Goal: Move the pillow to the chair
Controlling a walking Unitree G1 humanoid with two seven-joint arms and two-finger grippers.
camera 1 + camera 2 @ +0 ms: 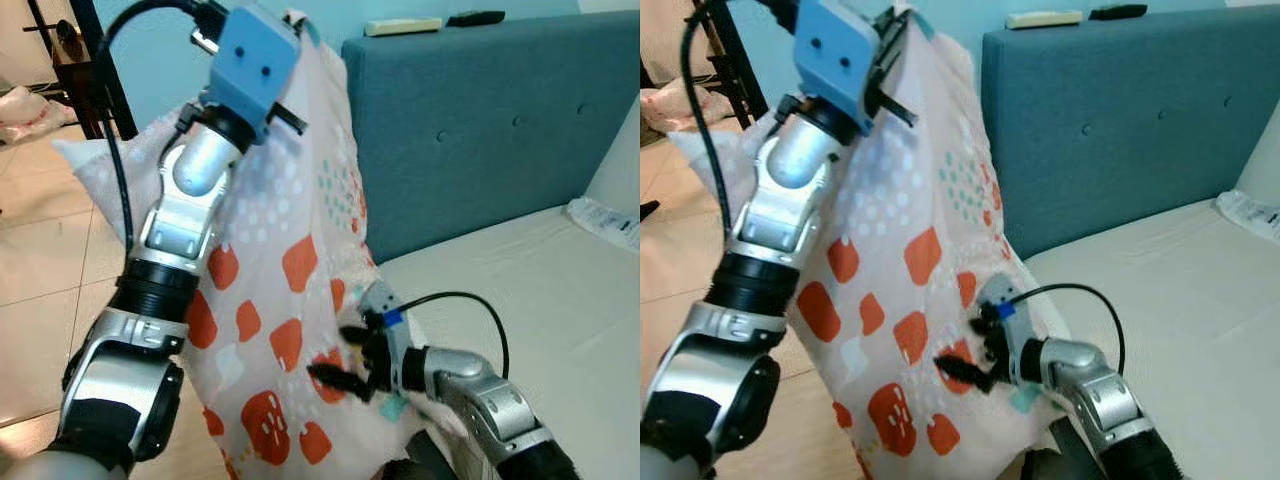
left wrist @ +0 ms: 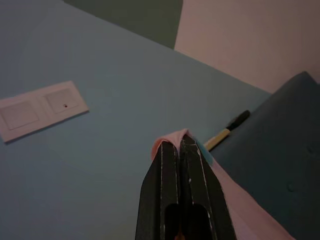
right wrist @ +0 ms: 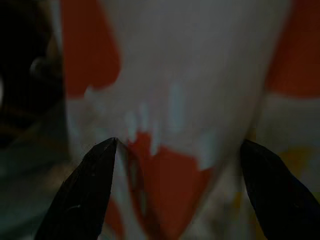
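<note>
The pillow [image 1: 290, 260] is pale pink with orange-red blotches and teal dots. It hangs upright in front of me, off the sofa's left end. My left gripper [image 2: 179, 142] is raised high and shut on the pillow's top corner, where pink cloth is pinched between its fingers. The same gripper [image 1: 898, 35] sits at the top end of its blue wrist block. My right gripper [image 1: 335, 352] is low against the pillow's front face. It is open, its two fingertips [image 3: 100, 165] spread wide with the printed cloth bulging between them.
A teal sofa back [image 1: 480, 120] and cream seat [image 1: 520, 300] stand to the right. Two remotes [image 1: 403, 26] lie on top of the sofa back, and a white bag [image 1: 605, 220] lies on the seat. A dark frame [image 1: 90, 60] stands at the far left on the tiled floor [image 1: 40, 250].
</note>
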